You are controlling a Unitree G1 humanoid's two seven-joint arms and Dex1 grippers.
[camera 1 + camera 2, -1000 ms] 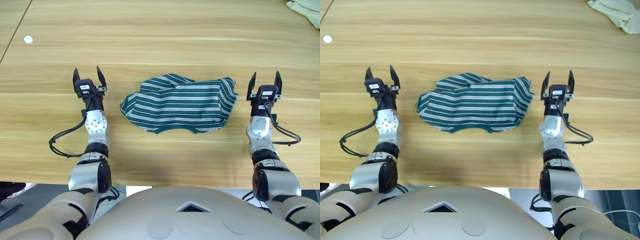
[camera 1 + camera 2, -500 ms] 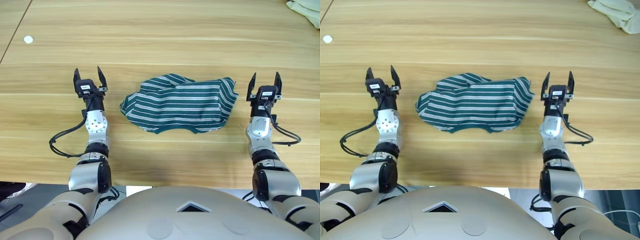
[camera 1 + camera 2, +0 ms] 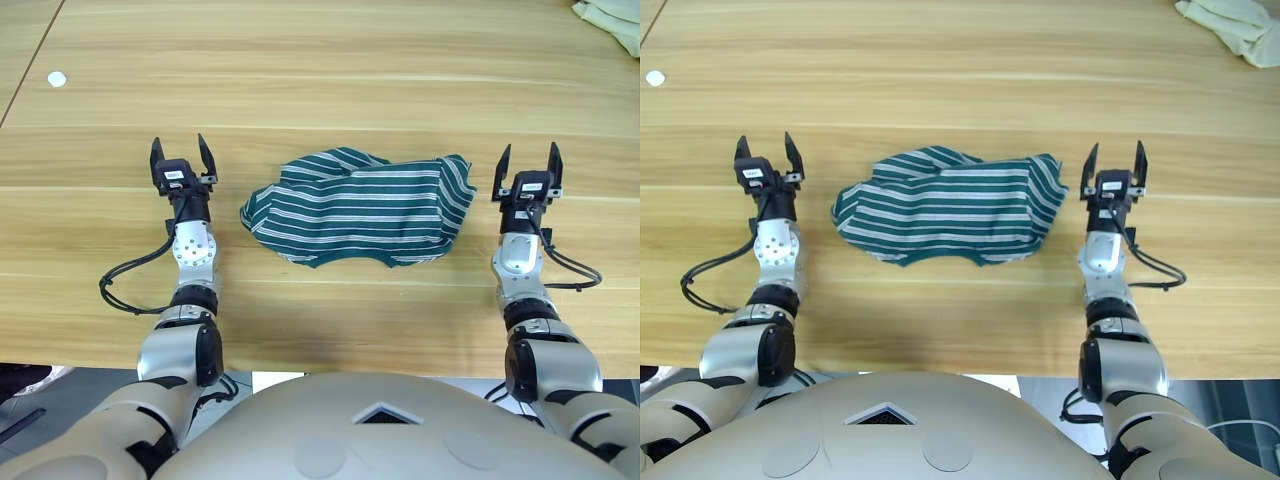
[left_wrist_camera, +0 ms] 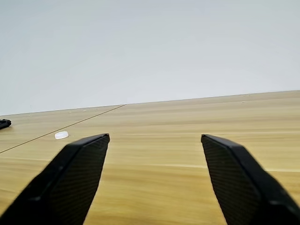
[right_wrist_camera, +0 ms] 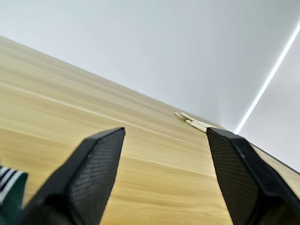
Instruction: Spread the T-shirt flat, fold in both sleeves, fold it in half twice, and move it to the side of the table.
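Left eye view, and here we have the T-shirt, green with white stripes, lying bunched in a heap on the counter, square in front of us. Its long axis runs side to side, from one arm toward the other, and the stripes follow that same line. We cannot tell which edge is the collar and which the hem; the sleeves are lost in the folds.

The left claw sits low over the wood just off the shirt's left end, fingers spread wide and holding nothing. The right claw mirrors it just beside the shirt's right end, also spread and holding nothing. Both point away from us, across the counter.

Far off at the left lies a small white disc, and a pale cloth is bundled at the far right corner.

Over to the right wrist view: we catch a striped edge of the shirt beside one finger. The left wrist view adds a dark object at the counter's far edge.
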